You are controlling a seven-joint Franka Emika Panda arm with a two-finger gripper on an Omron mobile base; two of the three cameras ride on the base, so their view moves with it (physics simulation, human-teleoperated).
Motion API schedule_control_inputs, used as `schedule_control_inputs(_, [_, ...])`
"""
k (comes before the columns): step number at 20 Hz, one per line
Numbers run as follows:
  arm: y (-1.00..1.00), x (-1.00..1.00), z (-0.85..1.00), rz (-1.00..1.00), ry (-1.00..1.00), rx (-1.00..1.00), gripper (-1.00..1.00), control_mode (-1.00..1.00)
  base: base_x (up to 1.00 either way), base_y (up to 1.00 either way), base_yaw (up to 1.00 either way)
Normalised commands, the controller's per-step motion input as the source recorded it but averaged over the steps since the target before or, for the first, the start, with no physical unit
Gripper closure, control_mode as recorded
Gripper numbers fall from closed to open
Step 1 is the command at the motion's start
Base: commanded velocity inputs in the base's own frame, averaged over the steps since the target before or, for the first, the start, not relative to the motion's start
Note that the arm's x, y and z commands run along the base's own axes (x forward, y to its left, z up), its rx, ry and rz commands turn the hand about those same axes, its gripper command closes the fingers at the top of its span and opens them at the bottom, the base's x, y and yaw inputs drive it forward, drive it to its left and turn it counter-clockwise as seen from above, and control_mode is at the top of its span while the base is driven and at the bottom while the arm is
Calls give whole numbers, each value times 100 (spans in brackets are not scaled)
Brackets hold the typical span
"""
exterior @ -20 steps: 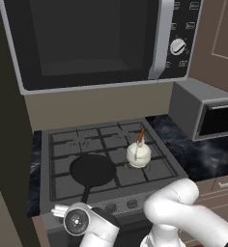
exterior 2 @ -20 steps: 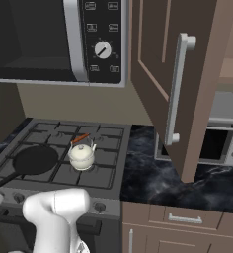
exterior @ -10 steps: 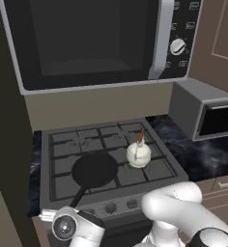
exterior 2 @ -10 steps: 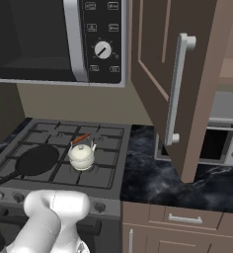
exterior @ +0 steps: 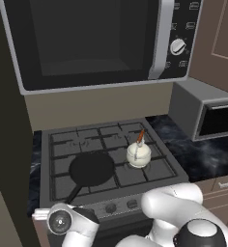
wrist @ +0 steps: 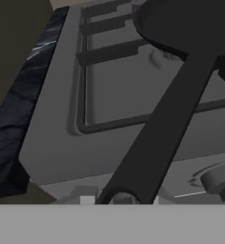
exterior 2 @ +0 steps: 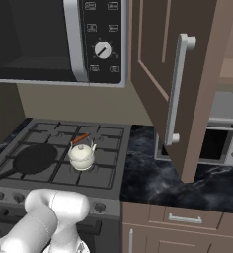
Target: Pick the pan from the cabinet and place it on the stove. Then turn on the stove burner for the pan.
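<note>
The matte-black pan (exterior: 92, 169) lies flat on the front-left burner of the grey stove (exterior: 154, 170), its thin handle pointing toward the front-left corner. In the right base view the pan (exterior 2: 34, 158) sits left of the kettle on the stove (exterior 2: 104, 174). My hand (exterior: 62, 222) hangs low in front of the stove's left front edge, just past the handle's end. The hand view looks up along the handle (wrist: 167, 128) toward the pan (wrist: 190, 24); the fingers are hidden, so a grip cannot be told. The cabinet door (exterior 2: 187, 89) stands open on the right.
A small white kettle (exterior: 138, 154) stands on the burner to the right of the pan. Round knobs (exterior: 111, 208) line the stove's front, and one knob (wrist: 219, 178) is near the handle. A microwave (exterior: 87, 43) hangs above and a toaster oven (exterior: 207, 113) sits at the right.
My hand has slid a little to the left along the stove's front edge. The pan has turned slightly, its handle swinging to the left, and the kettle has stayed in place.
</note>
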Motion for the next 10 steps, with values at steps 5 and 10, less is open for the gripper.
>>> schedule_control_inputs(5, [-1,0,0,12,-1,4,100,-100,0,0,0])
schedule_control_inputs(10, [-1,0,0,7,0,2,100,-100,0,0,0])
